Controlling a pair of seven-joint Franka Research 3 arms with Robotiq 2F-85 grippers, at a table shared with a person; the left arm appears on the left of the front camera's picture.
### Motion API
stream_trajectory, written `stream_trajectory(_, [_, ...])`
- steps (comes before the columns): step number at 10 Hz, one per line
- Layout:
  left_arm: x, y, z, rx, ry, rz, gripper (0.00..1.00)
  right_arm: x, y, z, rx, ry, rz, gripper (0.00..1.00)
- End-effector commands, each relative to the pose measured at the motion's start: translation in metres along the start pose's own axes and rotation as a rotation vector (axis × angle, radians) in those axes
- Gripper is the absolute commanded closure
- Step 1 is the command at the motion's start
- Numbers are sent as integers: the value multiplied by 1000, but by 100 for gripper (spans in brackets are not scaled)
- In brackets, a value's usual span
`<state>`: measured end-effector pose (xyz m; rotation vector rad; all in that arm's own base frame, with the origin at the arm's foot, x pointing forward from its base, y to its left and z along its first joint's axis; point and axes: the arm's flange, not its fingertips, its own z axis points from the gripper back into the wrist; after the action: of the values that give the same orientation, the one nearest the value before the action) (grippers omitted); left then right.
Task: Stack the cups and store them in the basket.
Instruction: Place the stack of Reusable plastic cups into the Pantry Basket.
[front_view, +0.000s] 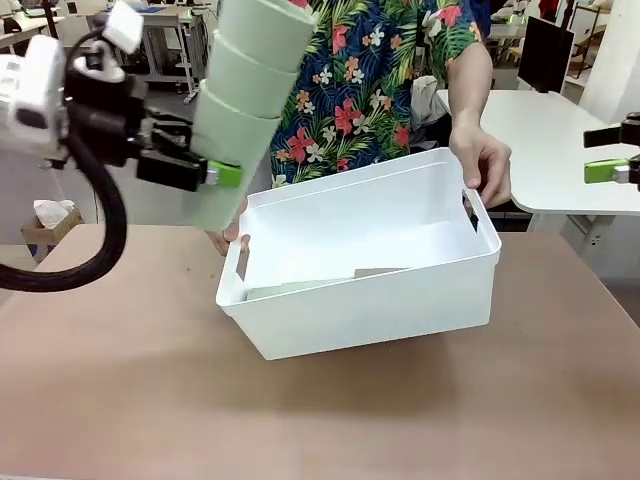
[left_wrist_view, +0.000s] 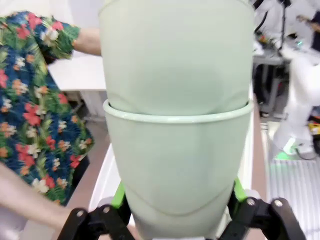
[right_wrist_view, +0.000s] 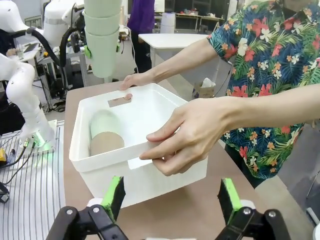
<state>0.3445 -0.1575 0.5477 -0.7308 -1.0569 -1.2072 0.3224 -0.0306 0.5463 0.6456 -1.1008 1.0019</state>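
Bright, even overhead room light everywhere. Soft shadow under the basket (front_view: 360, 300) toward 6 o'clock on the table (front_view: 120, 380). Left wrist view's cup stack (left_wrist_view: 177, 125) is soft and blurry up close, edges bulge a bit.

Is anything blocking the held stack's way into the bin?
Nothing visible between the stack of pale mint green plastic cups and the white rectangular plastic basket; the person's hands grip its rim, cups lie inside.

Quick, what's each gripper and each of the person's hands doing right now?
Left gripper: shut on the stack of green cups.
Right gripper: open, empty.
Person's hands: gripping the basket at both ends.
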Motion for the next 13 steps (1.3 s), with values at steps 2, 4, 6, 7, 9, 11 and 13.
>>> stream_trajectory(2, [24,18,-39,25,104,21,13,2,-3,-3,-2,-27,18,0])
stream_trajectory(4, [33,23,-72,32,176,8,13,2,-3,-3,-2,-27,18,0])
stream_trajectory(6, [32,27,-103,42,247,-14,13,2,-3,-3,-2,-27,18,0])
stream_trajectory(7, [29,27,-120,41,286,-29,13,2,-3,-3,-2,-27,18,0])
stream_trajectory(9, [20,25,-143,48,342,-38,13,2,-3,-3,-2,-27,18,0])
stream_trajectory(11, [10,22,-162,58,390,-41,13,2,-3,-3,-2,-27,18,0])
stream_trajectory(13, [0,21,-176,63,423,-46,13,2,-3,-3,-2,-27,18,0])
